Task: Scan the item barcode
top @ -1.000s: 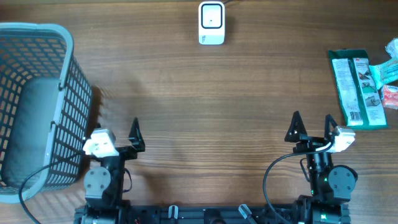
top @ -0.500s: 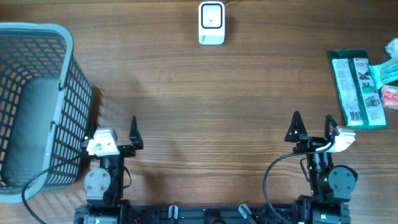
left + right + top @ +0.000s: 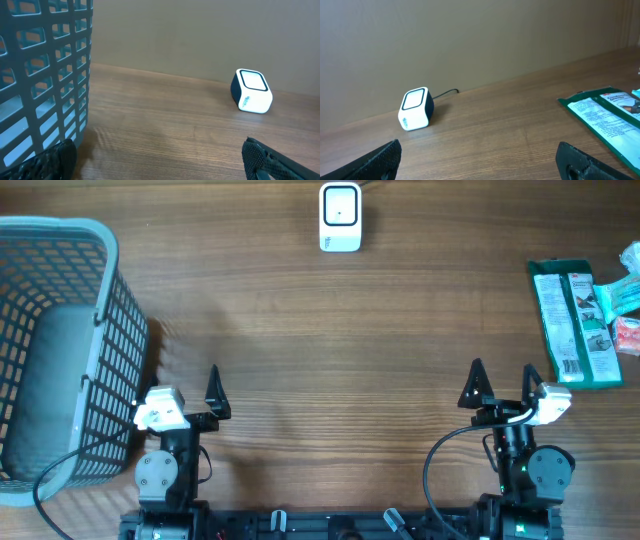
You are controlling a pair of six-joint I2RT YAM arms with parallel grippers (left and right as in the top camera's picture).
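A white barcode scanner [image 3: 340, 218] stands at the far middle of the table, also seen in the left wrist view [image 3: 251, 91] and the right wrist view [image 3: 415, 116]. The item, a flat green packet [image 3: 575, 325], lies at the far right, printed side up [image 3: 607, 117]. My left gripper [image 3: 186, 392] is open near the front edge beside the basket, with nothing between its fingers [image 3: 160, 162]. My right gripper [image 3: 502, 380] is open and empty [image 3: 480, 160], in front of and left of the packet.
A tall grey-blue mesh basket [image 3: 55, 350] fills the left side, close against my left gripper [image 3: 45, 75]. More small packets [image 3: 627, 290] lie at the right edge beyond the green one. A cable runs back from the scanner.
My left gripper has turned slightly at the wrist, its inner finger shifting a little left. The right arm and the objects have not moved.
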